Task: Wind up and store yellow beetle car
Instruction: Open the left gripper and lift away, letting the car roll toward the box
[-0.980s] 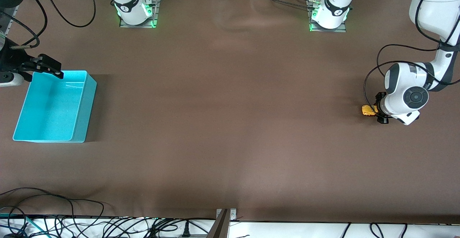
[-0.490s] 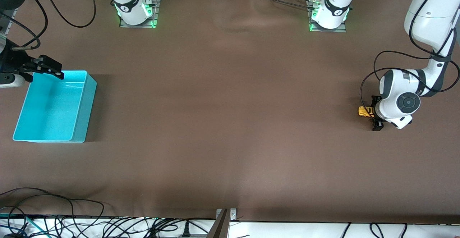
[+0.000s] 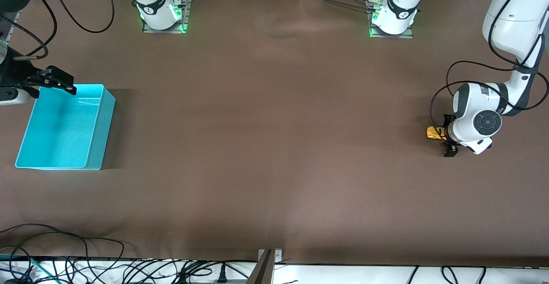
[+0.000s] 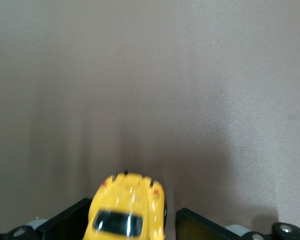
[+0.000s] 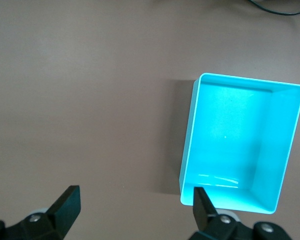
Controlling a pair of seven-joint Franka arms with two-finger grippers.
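The yellow beetle car (image 3: pixel 433 133) sits on the brown table at the left arm's end. It also shows in the left wrist view (image 4: pixel 127 210), between two black fingers (image 4: pixel 65 220). My left gripper (image 3: pixel 446 136) is low at the table and opening around the car, which pokes out toward the right arm's end. In that wrist view the gripper (image 4: pixel 134 222) has one finger against the car's side and a thin gap shows at the other. My right gripper (image 3: pixel 60 82) is open and empty, waiting over the turquoise bin's farther corner (image 5: pixel 135 205).
The turquoise bin (image 3: pixel 96 129) stands empty at the right arm's end of the table; its wall shows in the right wrist view (image 5: pixel 187 145). Cables lie along the table's near edge (image 3: pixel 85 249). The two arm bases (image 3: pixel 159 9) stand along the table's farthest edge.
My left gripper has come lower and shifted a little toward the right arm's end, and the yellow car has moved the same way with it. The right arm has barely moved.
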